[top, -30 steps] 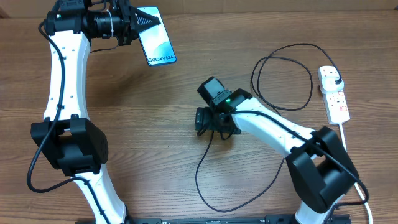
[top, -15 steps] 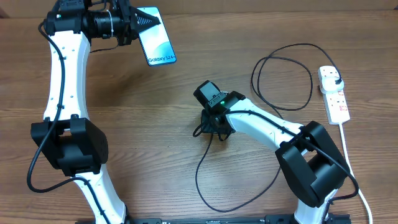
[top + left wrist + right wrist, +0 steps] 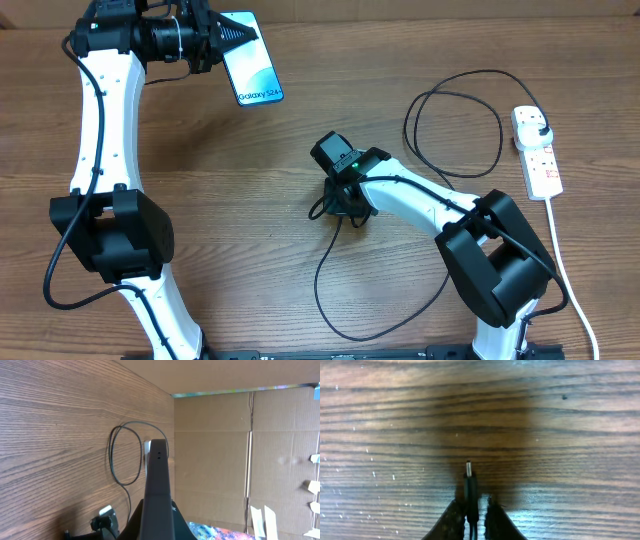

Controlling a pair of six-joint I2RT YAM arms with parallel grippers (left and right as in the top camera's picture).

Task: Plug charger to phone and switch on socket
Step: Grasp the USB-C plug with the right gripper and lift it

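Observation:
The phone (image 3: 250, 58), its cyan screen lit, is held above the table's far left with my left gripper (image 3: 222, 40) shut on it. In the left wrist view the phone (image 3: 157, 485) shows edge-on. The charger (image 3: 317, 285) is a thin black cable that loops over the table to a black plug (image 3: 536, 124) in the white socket (image 3: 543, 165) at the right. My right gripper (image 3: 336, 205) is low on the table's middle. Its jaws (image 3: 471, 512) are closed round the charger's connector end (image 3: 470, 485), whose metal tip points away from the fingers.
The socket's thick white cord (image 3: 560, 260) runs down the right edge. A wide loop of black cable (image 3: 500, 125) lies between my right arm and the socket. Cardboard walls (image 3: 240, 450) stand beyond the table.
My right gripper's jaws have come together from wide open onto the connector end, and the arm has shifted slightly left. The left arm and phone have not moved.

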